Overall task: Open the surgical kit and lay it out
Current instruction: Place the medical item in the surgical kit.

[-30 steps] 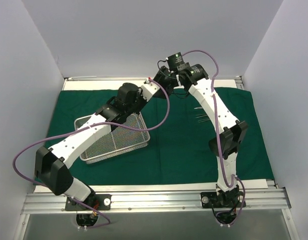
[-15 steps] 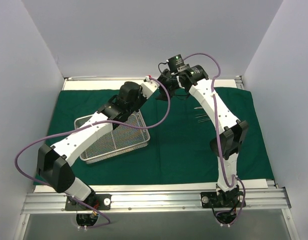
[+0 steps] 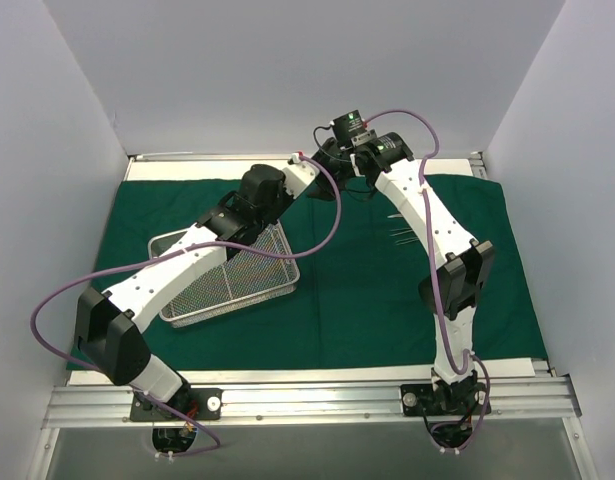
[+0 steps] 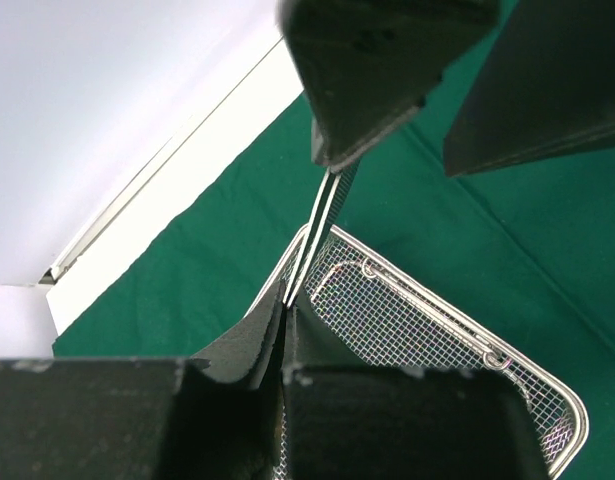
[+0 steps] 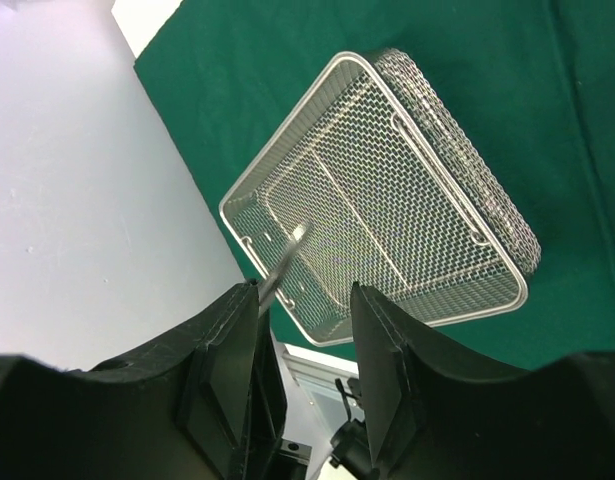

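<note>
Left wrist view: my left claw (image 4: 287,330) is pinched tight on a thin metal tool (image 4: 322,215), maybe tweezers. The tool sticks straight out past the claw tips. The wire-mesh tray (image 4: 437,302) sits under the claw on the green cloth (image 4: 217,250). My right claw (image 4: 387,168) is at the far end of the tool. One of its fingers looks to be touching the tool and the other is off to the side.

Right wrist view: the right claw's fingers are apart. The tool's tip pokes up between them, close to one finger, with a gap to the other. The tray is far below this claw.

Top view: the cloth is spread flat. Both claws meet in the air at the far side, beyond the tray. A few small tools (image 3: 401,235) already lie on the cloth, nearer to me than the claws and on the right arm's side.

I think I am passing the tool from the left claw to the right one. Next, the right claw must squeeze shut on the tool. The left claw should let go only after that, or the tool could drop into the tray. Then I would lay it beside the others.
</note>
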{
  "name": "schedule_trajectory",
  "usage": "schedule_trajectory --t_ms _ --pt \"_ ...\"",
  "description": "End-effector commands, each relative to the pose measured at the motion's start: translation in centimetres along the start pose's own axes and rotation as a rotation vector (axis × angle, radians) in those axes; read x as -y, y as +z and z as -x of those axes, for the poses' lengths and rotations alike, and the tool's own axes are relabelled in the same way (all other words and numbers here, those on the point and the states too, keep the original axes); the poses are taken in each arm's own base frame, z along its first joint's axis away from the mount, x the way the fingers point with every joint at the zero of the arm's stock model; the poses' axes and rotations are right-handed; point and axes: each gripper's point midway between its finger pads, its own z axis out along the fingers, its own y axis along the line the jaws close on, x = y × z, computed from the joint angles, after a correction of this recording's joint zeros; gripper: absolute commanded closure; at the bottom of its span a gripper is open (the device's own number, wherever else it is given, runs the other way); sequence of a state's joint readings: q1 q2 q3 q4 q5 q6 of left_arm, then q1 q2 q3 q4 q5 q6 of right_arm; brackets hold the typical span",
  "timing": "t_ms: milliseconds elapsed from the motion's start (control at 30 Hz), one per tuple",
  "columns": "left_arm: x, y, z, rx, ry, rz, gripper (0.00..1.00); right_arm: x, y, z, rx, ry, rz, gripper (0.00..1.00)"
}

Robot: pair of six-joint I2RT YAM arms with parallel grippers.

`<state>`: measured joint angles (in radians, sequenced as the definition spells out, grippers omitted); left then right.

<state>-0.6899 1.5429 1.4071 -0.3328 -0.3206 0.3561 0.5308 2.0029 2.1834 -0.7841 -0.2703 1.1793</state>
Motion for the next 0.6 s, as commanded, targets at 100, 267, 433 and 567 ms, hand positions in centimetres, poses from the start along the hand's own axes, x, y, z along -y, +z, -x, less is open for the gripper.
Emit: schedule_trajectory --t_ms 100,267,433,567 --pt "-0.7 -0.3 2.1 0.063 -0.001 0.038 0.98 -1.2 -1.3 1.0 0.046 0.048 0.040 0.58" --pt "-0.2 -0.3 2.6 0.072 0.006 0.032 0.98 -0.9 -0.2 0.6 0.025 0.084 0.023 0.61" --pt "0.3 -0.3 2.5 0.065 0.029 0.033 0.98 -0.8 0.6 -0.3 -0.007 0.114 0.008 0.66" --pt "0.4 -0.2 2.4 0.059 0.038 0.040 0.98 -0.4 1.4 -0.9 -0.029 0.134 -0.008 0.86"
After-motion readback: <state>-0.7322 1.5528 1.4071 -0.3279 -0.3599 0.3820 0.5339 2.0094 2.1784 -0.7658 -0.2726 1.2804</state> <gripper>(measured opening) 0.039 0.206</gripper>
